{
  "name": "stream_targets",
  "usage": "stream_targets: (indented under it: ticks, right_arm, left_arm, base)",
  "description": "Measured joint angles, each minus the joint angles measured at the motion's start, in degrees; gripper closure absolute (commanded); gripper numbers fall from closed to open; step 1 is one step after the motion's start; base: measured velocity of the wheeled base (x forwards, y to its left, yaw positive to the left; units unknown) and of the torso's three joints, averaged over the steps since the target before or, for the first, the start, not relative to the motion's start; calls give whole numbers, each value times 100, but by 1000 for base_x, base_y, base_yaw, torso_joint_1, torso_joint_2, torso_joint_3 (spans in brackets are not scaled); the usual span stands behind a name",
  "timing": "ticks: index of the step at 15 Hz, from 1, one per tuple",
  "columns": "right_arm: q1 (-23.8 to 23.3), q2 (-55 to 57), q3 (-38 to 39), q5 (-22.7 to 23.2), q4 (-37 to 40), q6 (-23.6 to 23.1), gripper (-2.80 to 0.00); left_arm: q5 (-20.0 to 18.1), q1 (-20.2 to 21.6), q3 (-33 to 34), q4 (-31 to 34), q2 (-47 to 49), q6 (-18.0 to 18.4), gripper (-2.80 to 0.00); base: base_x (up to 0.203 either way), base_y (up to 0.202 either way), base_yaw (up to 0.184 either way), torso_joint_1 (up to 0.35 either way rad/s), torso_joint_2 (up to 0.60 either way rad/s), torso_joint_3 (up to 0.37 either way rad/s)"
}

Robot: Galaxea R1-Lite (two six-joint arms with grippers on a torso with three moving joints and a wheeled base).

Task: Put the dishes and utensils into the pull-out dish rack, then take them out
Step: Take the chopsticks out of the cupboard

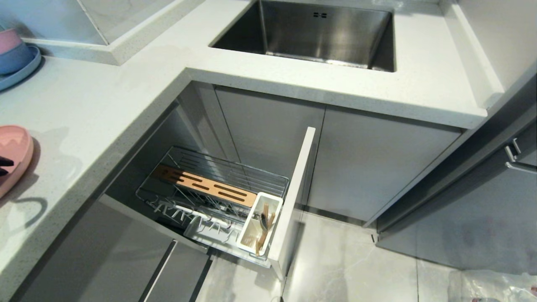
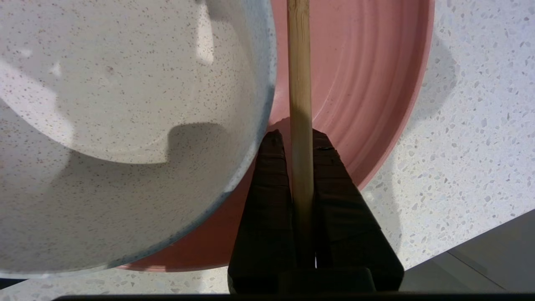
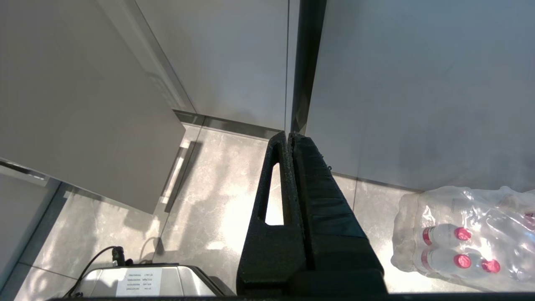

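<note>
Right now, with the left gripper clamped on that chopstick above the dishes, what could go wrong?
1. The left gripper pinches one wooden chopstick right beside the cream bowl; a swing could knock its rim.
2. The grip is narrow, so the stick may pivot or slip onto the pink plate.
3. The utensil cup already holds utensils, so insertion could jam.

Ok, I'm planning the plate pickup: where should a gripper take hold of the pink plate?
Probably the pink plate's raised rim on the side clear of the cream bowl, coming from above: it lies flat on the counter, so only the upturned edge offers a pinch.
</note>
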Motion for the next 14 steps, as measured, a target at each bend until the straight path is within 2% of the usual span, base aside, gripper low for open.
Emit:
stream_targets:
  ticks: [1, 2, 14]
  right_arm:
    - [0, 0, 0, 0, 0, 2, 0]
    - [0, 0, 0, 0, -2, 0, 0]
    - [0, 0, 0, 0, 0, 2, 0]
  left_arm:
    - [0, 5, 2, -1, 0, -2, 0]
    - [2, 9, 6, -3, 0, -3, -280]
    - [0, 11, -30, -2, -150, -37, -280]
  base:
    - [0, 0, 0, 0, 0, 0]
    - [0, 0, 0, 0, 0, 0]
    - [0, 0, 0, 0, 0, 0]
